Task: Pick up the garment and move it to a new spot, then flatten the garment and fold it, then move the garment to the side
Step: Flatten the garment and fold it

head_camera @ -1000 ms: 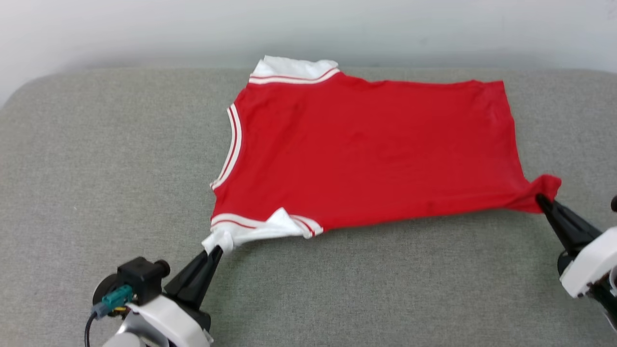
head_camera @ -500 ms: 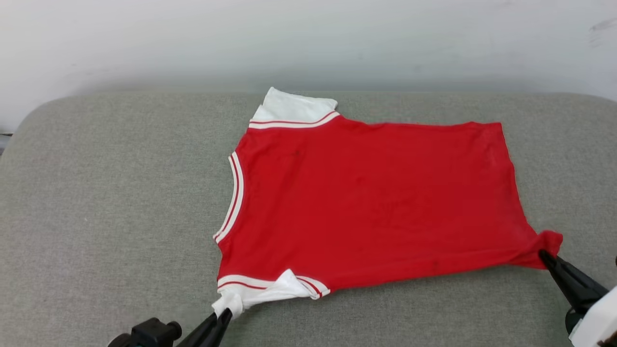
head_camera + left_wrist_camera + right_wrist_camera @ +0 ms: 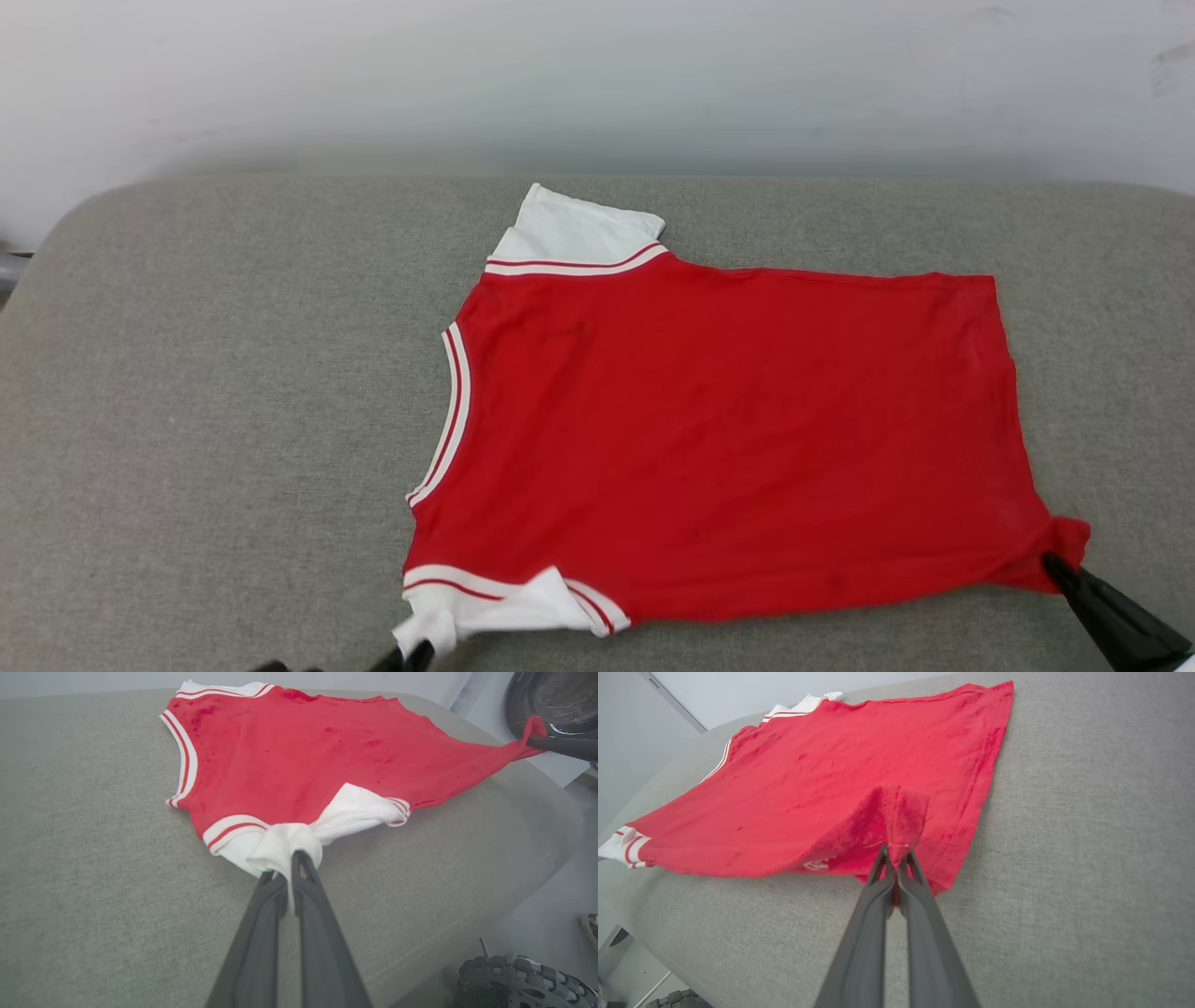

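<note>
Two garment (image 3: 728, 420) corners in left hand (image 3: 285, 865) and right hand (image 3: 894, 853).

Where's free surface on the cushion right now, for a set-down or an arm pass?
Biggest bare patch: grey cushion left of the garment, from its neckline to the rounded edge. Thinner strips lie behind it toward the wall and right of the hem. Crowded along the near edge, where left end effector and right end effector grip the corners.
</note>
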`<state>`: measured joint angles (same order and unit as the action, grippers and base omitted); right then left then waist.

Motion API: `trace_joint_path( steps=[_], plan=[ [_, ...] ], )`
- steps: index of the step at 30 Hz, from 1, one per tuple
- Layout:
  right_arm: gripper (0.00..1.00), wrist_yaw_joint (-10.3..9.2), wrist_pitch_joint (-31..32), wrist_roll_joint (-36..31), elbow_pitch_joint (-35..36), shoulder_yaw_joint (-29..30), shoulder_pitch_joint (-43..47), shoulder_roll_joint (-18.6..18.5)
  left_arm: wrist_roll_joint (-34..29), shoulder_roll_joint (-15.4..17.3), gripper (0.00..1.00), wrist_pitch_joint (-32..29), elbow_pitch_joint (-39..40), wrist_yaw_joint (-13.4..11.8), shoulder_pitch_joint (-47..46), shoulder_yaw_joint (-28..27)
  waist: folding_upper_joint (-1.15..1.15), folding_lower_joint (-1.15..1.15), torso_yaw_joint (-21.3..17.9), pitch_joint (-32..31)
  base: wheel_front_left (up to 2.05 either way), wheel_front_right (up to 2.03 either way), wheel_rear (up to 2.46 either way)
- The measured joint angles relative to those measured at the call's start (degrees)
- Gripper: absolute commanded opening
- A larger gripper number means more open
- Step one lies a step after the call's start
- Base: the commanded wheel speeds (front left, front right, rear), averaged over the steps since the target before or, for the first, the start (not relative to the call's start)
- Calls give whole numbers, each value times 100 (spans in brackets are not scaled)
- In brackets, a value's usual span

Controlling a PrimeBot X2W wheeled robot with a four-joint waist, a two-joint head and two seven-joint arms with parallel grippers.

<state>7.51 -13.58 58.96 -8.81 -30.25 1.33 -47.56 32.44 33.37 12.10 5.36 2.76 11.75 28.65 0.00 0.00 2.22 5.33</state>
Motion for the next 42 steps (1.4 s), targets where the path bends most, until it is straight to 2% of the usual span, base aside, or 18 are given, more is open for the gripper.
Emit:
trace_joint_path(
  steps=[5,9,19,28,42],
  plan=[
    [0,0,277,-115,287,260,-38,57,-19,343,0,-345,331,80,-443,-155,0,0,-36,108,0,0,0],
    [0,0,624,-141,380,321,-286,260,-151,544,0,-654,369,215,-1000,-113,0,0,-90,212,0,0,0],
    [0,0,1138,-466,-49,442,-1271,698,-189,683,0,-981,-355,447,-2646,269,0,1,-207,492,0,0,0],
    [0,0,1243,-619,-692,368,-2069,1013,-74,900,0,-824,-1438,472,-3808,1178,0,1,-282,787,0,0,0],
    [0,0,1126,-601,-1138,232,-2613,1006,263,894,0,-355,-2536,472,-5306,2541,0,1,-257,1264,0,0,0]
  ],
)
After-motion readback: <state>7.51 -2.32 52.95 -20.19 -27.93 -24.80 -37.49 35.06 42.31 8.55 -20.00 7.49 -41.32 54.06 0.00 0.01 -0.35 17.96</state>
